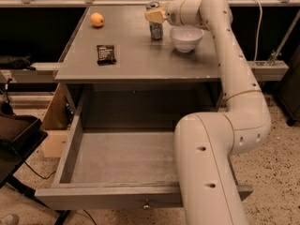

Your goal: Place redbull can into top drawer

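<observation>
The redbull can (155, 29) stands upright on the grey cabinet top, at the back and right of centre, just left of a white bowl. My gripper (155, 16) reaches in from the right and sits at the can's upper part, covering it there; the can's silver top shows above. The top drawer (122, 158) is pulled wide open below, its flat grey bottom bare, with a small round knob (147, 204) on the front. My arm's big lower links stand over the drawer's right side.
A white bowl (186, 37) stands right of the can. An orange (97, 19) lies at the back left and a dark packet (106, 54) left of centre. A black chair (16, 132) and a cardboard box (54, 123) stand left of the cabinet.
</observation>
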Tool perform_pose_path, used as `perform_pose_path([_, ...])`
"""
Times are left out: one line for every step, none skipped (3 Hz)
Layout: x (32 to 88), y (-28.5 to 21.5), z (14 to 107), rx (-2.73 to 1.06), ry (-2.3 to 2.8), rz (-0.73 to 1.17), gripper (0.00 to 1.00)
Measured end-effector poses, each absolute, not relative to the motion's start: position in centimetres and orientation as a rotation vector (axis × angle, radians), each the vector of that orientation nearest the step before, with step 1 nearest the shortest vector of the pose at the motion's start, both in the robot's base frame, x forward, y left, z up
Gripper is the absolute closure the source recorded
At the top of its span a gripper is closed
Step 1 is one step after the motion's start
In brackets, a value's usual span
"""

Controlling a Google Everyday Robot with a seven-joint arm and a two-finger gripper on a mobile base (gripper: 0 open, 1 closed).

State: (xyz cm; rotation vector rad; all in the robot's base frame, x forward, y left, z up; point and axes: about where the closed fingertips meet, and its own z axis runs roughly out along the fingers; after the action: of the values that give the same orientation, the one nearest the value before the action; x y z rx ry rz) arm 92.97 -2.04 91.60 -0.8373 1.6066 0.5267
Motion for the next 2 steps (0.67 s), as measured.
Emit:
perform_pose_path([92.97,-2.04,91.6,-0.837,1.607,0.527,0.99])
perform_pose_path([92.72,-1.83,92.36,-0.837,1.586,0.539,1.0])
